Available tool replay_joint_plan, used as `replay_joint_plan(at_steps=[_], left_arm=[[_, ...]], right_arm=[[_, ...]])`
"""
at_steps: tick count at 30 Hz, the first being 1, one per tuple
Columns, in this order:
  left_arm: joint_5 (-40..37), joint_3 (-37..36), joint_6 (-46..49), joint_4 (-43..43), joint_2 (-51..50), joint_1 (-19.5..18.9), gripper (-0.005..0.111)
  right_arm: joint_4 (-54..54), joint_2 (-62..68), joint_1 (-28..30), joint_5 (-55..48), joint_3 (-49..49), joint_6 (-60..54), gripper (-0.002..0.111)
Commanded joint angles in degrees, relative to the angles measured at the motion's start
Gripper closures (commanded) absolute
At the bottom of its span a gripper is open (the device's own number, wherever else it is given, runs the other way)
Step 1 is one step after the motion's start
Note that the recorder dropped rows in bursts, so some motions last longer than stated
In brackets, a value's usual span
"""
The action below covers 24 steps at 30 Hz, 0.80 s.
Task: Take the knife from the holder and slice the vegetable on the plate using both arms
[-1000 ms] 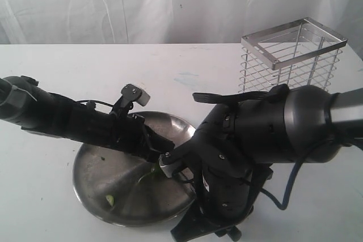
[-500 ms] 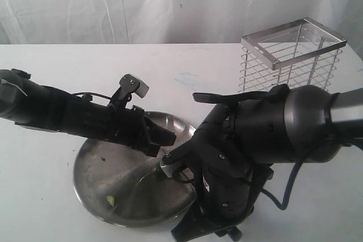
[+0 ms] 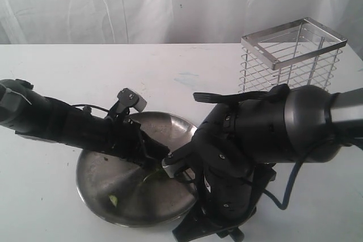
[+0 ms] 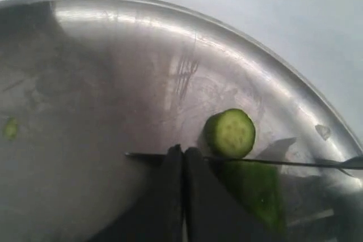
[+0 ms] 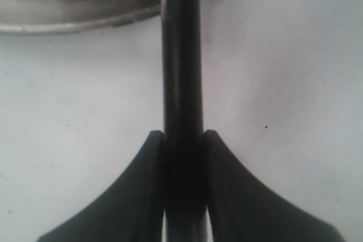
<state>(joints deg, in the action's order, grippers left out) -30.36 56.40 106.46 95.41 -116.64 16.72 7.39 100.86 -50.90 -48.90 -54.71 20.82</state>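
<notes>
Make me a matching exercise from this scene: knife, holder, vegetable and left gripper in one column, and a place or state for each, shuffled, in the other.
Column one
1. knife
2. holder
3. vegetable
4. left gripper

Column two
A. green, lying on the plate with a round cut face showing
B. shut, low over the plate
C. upright on the table, off the plate
D. clamped between the fingers of the right gripper

Pairs: 1-D, 2-C, 3-A, 4-B
</notes>
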Motion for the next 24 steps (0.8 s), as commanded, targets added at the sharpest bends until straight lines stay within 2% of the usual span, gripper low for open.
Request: replay_joint_plan(at_steps=[1, 7, 20, 24], left_arm=[[-2.47, -0.3, 0.4, 1.67, 1.61, 0.02, 0.107], [-3.02, -0.3, 1.51, 3.11, 3.09, 0.02, 0.107], [-3.83, -0.3, 6.01, 4.54, -2.91, 0.02, 0.107], [-3.98, -0.3, 6.01, 4.54, -2.91, 0.02, 0.107]], right_arm=[[-0.02, -0.18, 0.12, -0.35, 0.14, -0.04, 0.108], [-0.02, -0.18, 0.12, -0.23, 0.14, -0.04, 0.108], [0.06, -0.18, 0.12, -0.02, 0.14, -0.04, 0.108], [2.01, -0.18, 0.12, -2.89, 0.14, -0.04, 0.108]])
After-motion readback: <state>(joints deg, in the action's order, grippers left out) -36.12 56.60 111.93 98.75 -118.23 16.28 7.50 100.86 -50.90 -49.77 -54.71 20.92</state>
